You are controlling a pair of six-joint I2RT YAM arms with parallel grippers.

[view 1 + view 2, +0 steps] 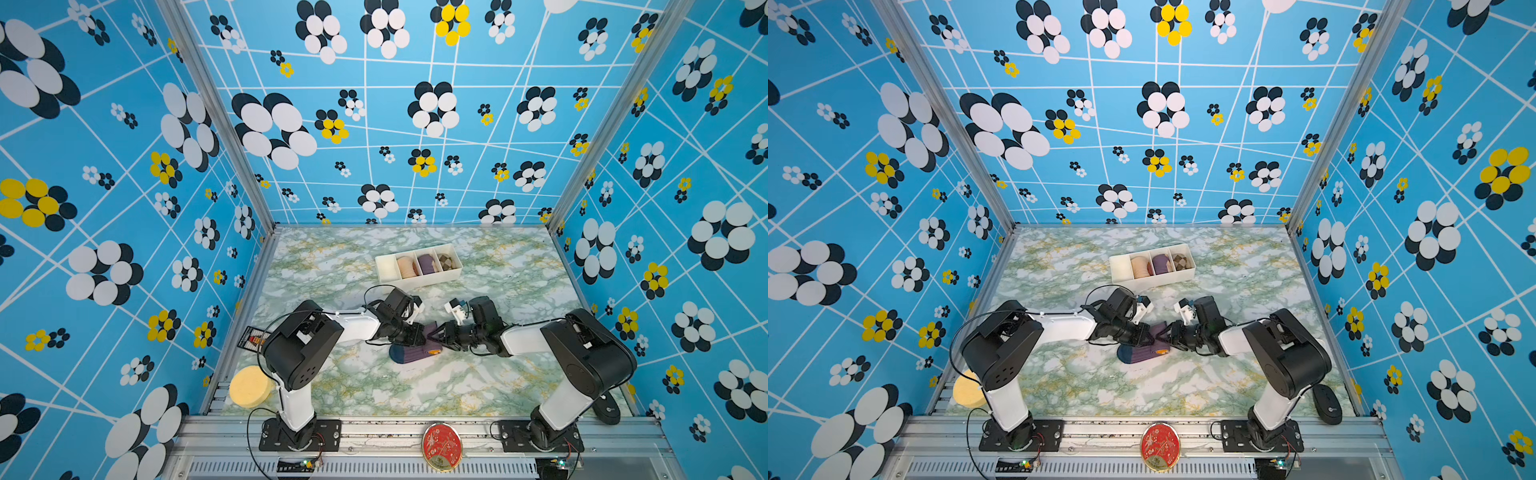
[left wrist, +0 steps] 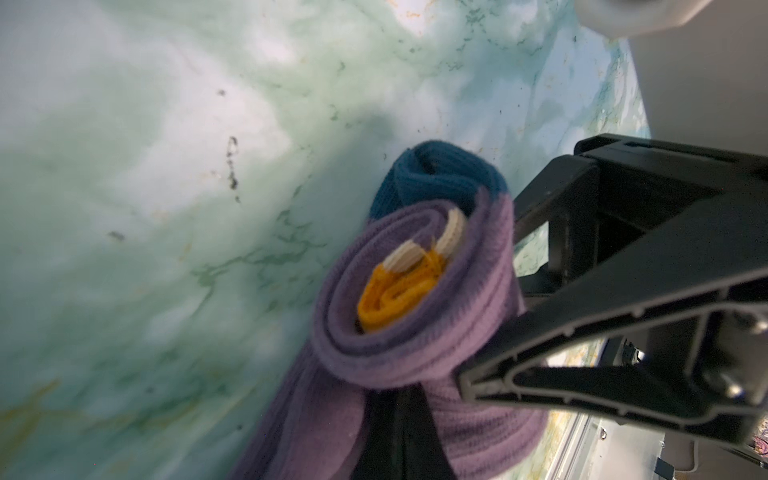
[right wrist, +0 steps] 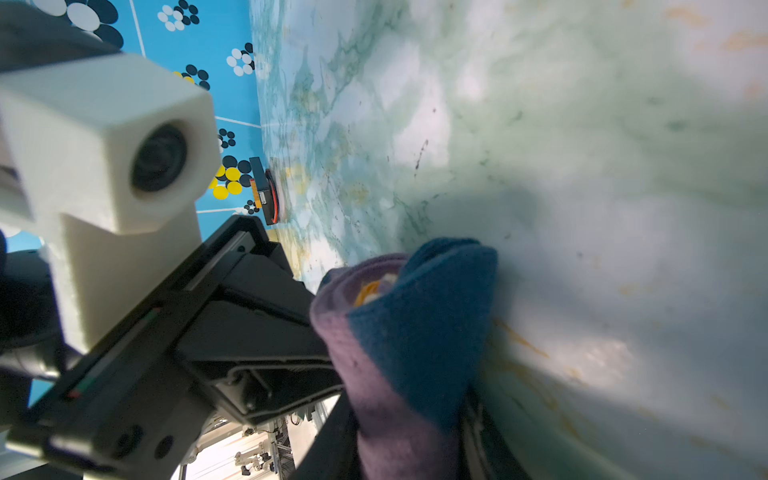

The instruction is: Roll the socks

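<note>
While L gripper is clamped on socks, 6 o'clock of tray, R gripper straddles them; can't tell if it's clamped.

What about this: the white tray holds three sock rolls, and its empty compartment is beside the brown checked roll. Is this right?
Not quite. The white tray holds three sock rolls, but both top views show its empty compartment beside the peach roll; the brown checked roll is at the opposite end.
</note>
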